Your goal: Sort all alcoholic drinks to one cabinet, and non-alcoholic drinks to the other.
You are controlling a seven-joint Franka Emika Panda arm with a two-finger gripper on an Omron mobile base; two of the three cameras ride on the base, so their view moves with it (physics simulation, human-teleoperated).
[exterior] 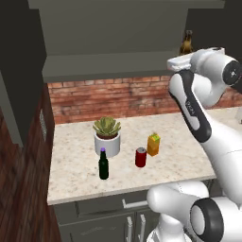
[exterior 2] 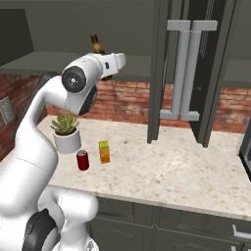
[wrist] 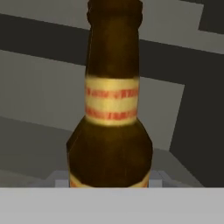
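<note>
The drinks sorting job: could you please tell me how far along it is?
Nothing looks stowed yet. In hand: the fingers hold the beer bottle up by the upper cabinet. Left on the counter: the green bottle, red can and juice carton.

We see glossy amber glass on the beer bottle (wrist: 111, 131) above the speckled, polished stone counter (exterior: 189, 160); behind that counter, rough red brick wall (exterior: 94, 99).

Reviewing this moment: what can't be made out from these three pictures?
- Gripper fingertips: in the hand view, the pale grey bar along the bottom edge covers them, so the contact itself is hidden.
- Bottle's lower body: in both base views the arm hides it; its top shows.
- Green bottle: in the right base view, behind the arm.
- Bottle label text: blurred.
</note>
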